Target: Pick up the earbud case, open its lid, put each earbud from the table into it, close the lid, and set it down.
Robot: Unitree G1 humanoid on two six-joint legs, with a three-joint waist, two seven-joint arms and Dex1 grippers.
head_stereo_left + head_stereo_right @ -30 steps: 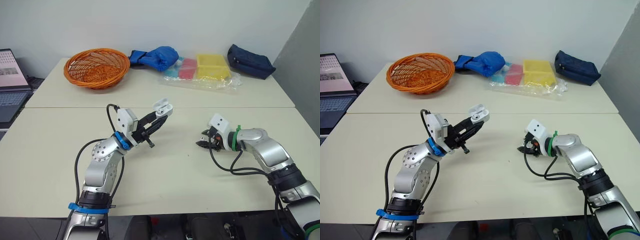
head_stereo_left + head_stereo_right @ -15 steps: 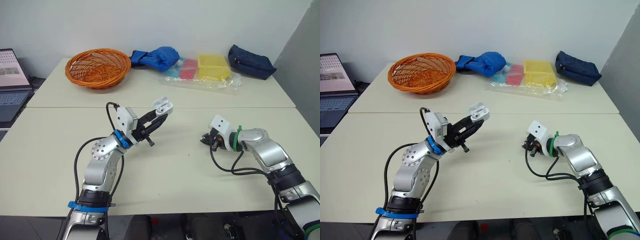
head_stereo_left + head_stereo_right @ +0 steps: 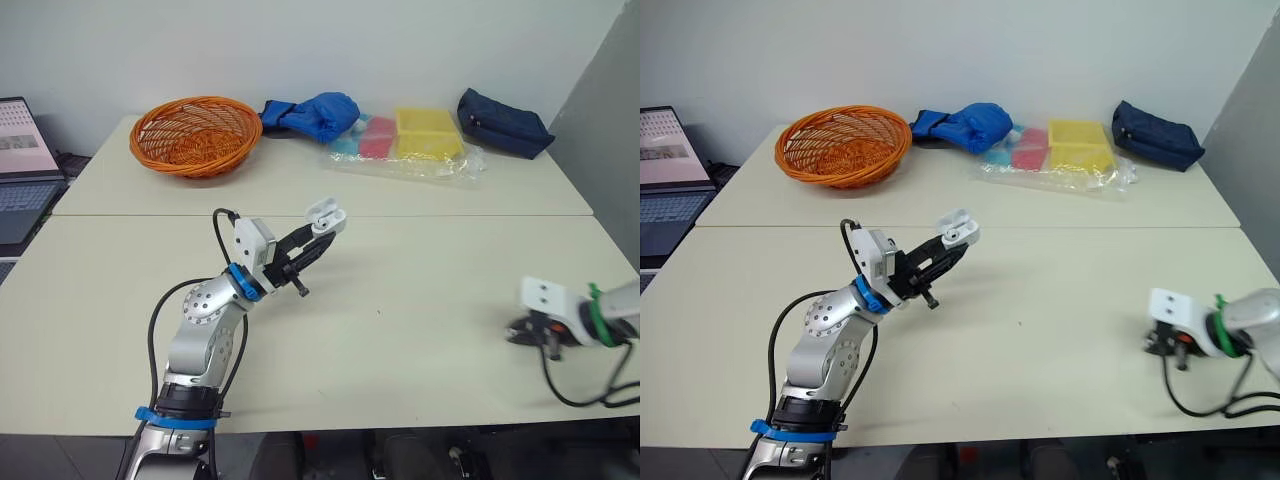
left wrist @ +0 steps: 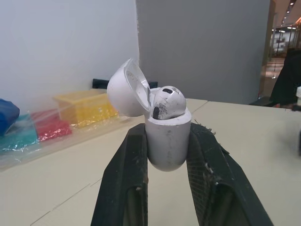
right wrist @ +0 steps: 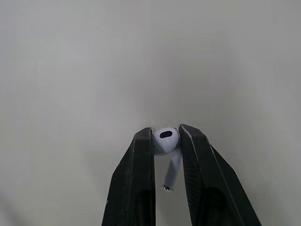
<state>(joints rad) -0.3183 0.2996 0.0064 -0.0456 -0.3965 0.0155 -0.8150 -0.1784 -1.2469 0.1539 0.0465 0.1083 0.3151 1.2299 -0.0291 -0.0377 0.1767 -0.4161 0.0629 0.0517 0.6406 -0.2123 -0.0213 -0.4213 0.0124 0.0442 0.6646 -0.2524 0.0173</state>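
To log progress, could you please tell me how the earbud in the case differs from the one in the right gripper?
The seated earbud sits in the open earbud case, which the left gripper clamps; the gripped earbud is pinched directly by the right gripper. The seated earbud shows just its head; the gripped earbud shows head and stem. Both are white.

Near cream table (image 3: pixel 420 300): Left gripper (image 3: pixel 316 232), clamped on white open-lidded earbud case (image 3: pixel 326 211), raised left of centre. Right gripper (image 3: pixel 520 334), pinching white earbud (image 5: pixel 166 140), low near right edge. Bare tabletop between them, passage open.
Rear table (image 3: pixel 300 190): far edge lined with orange wicker basket (image 3: pixel 193 133), blue cloth bundle (image 3: pixel 315 113), clear plastic bag of coloured boxes (image 3: pixel 410 140), dark navy pouch (image 3: pixel 502 122); front strip bare.
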